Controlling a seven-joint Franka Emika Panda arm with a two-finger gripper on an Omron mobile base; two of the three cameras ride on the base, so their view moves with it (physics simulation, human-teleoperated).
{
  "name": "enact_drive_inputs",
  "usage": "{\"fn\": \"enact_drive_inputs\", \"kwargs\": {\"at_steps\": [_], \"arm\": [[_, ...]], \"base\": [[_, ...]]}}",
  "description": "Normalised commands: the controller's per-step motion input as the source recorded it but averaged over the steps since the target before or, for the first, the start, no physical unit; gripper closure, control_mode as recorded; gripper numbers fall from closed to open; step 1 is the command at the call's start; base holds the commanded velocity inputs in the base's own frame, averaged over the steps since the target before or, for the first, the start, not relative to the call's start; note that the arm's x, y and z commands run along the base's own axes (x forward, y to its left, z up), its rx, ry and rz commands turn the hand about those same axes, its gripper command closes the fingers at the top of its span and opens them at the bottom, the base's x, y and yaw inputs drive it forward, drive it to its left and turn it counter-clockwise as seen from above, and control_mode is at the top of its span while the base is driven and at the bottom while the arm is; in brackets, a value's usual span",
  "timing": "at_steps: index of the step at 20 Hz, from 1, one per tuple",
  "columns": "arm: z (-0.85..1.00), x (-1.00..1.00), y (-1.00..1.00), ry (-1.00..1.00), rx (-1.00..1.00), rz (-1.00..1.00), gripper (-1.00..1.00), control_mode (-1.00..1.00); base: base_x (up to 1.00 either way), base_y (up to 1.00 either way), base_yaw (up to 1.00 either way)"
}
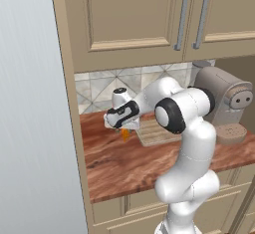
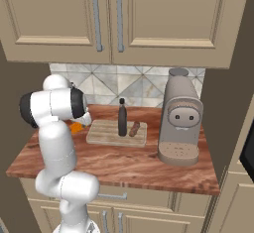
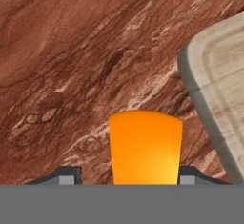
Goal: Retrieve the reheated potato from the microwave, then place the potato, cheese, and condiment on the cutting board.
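In the left base view, the white arm bends over the reddish-brown countertop [image 1: 124, 163] and its gripper [image 1: 124, 130] points down just left of the cutting board [image 1: 157, 133]. A bit of the orange cheese [image 1: 124, 134] shows under the hand, between the fingers, low over the counter. The beige coffee machine [image 1: 224, 106] stands at the right, behind the arm's elbow. 2 cabinet doors with metal handles [image 1: 183, 19] hang above.

In the right base view, the cutting board [image 2: 101, 133] lies on the countertop [image 2: 129, 165], left of the coffee machine [image 2: 181, 123]. The condiment [image 2: 122, 119], a dark slim bottle, stands upright on the board, and the potato [image 2: 134, 129] lies on the board just to its right. The cheese [image 2: 76, 127] shows as an orange patch left of the board, mostly hidden behind the arm's joint. Whether it rests on the counter or hangs clear of it I cannot tell from here. A tiled backsplash [image 2: 144, 86] runs behind the counter.

In the hand view, the cheese [image 3: 145, 147] sits between the 2 dark fingertips [image 3: 66, 175], and only the right tip is at the wedge, with a gap at the left: no closed grip on the cheese shows. The rounded corner of the cutting board [image 3: 217, 85] lies to the right, apart from the wedge, with bare countertop [image 3: 71, 66] beyond.
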Motion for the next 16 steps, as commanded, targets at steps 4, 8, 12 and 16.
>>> {"fn": "enact_drive_inputs", "kwargs": {"at_steps": [4,8,12,16], "arm": [[0.08,-0.24,-0.19,0.10,0.01,0.00,1.00,-1.00],[0.14,-0.25,-0.35,0.07,0.00,0.00,1.00,-1.00],[0.13,-0.12,-0.51,0.01,0.00,0.00,1.00,-1.00],[0.05,-0.02,-0.50,0.00,0.00,0.05,1.00,-1.00]], "base": [[0.00,0.00,0.00],[0.00,0.00,0.00],[0.00,0.00,0.00],[0.00,0.00,0.00]]}}
